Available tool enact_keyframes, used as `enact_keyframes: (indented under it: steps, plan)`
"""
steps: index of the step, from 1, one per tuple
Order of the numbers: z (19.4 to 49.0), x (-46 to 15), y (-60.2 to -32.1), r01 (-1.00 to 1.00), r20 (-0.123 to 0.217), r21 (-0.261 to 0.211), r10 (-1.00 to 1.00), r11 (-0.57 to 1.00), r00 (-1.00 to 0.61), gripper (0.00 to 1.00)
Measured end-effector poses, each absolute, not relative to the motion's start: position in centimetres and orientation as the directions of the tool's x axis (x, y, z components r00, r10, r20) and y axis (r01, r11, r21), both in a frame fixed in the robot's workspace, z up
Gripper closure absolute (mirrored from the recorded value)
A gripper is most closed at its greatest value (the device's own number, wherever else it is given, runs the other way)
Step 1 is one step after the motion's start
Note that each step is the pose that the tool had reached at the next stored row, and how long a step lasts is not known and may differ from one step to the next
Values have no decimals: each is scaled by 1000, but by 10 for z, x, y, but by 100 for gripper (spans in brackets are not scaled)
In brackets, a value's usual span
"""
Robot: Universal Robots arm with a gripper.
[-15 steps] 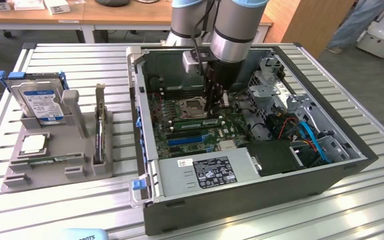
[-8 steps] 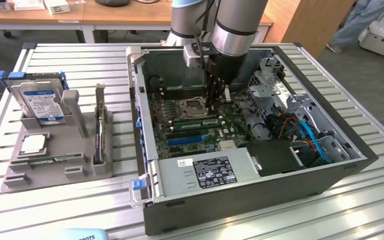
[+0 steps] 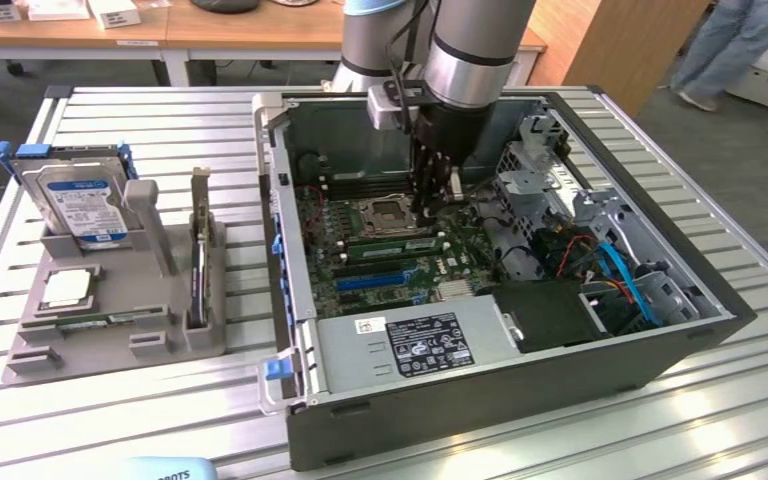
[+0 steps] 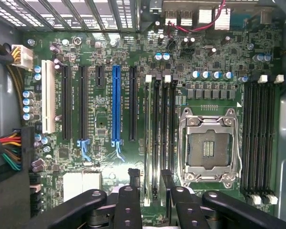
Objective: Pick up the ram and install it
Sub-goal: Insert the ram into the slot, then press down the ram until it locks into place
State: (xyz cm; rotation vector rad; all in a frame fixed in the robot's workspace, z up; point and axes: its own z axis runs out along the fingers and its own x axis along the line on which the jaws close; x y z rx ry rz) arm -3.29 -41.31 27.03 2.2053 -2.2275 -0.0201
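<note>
My gripper (image 3: 434, 212) hangs inside the open computer case (image 3: 491, 390), low over the motherboard (image 4: 100, 143). Its black fingers (image 4: 133, 175) stand open with nothing held. Between them runs a bank of long memory slots (image 4: 158, 133) next to the empty processor socket (image 4: 209, 145). One green ram stick (image 3: 392, 238) stands seated in a slot beside that socket, just below the gripper. Another ram (image 3: 97, 322), green with a white label, lies flat at the front of the grey tray (image 3: 157, 300), far from the gripper on the exterior view's left.
The tray also holds an upright hard drive (image 3: 80, 205), a square silver processor (image 3: 67, 288) and a dark expansion card (image 3: 199, 262) on edge. Case walls, a drive cage (image 3: 558, 185) and coloured cables (image 3: 618, 270) crowd the gripper. A person (image 3: 738, 45) stands at the back right.
</note>
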Motion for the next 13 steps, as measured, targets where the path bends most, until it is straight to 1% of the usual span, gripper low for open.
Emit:
enact_keyframes:
  steps: [13]
  plan:
    - [273, -33, -413, -1000, -4, 14, -1000, 10, -10, 69]
